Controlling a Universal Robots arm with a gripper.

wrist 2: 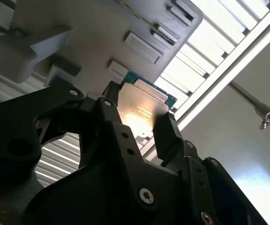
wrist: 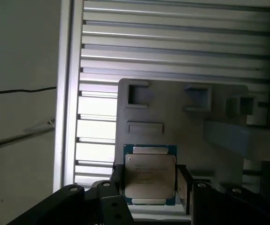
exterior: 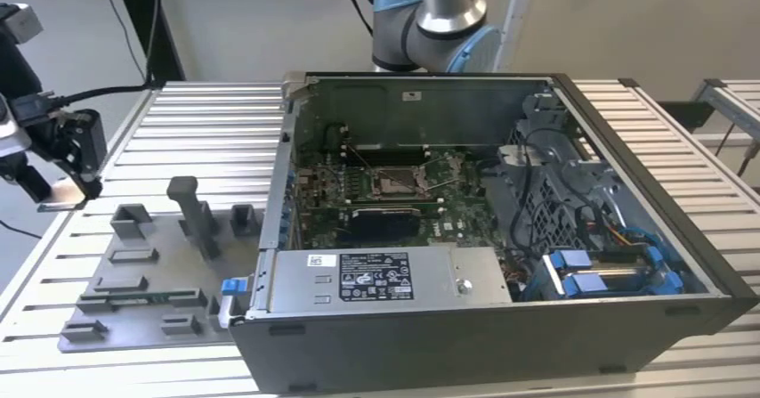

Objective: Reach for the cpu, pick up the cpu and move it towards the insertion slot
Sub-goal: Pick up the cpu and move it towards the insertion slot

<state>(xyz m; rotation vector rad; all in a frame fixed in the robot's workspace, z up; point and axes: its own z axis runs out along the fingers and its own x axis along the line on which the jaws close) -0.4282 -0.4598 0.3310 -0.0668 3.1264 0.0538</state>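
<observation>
Broadly, the ribbed metal table carried the open computer case. Inside it lay a green circuit board, with the insertion slot near the board's middle. Just beside the case, toward the exterior view's left, sat the grey tray of plastic blocks. The gripper hung near the tray's far corner, well apart from the slot. In both wrist views its black fingers were clamped on opposite edges of the cpu, whose silver top faced the cameras, with the tray behind it.
</observation>
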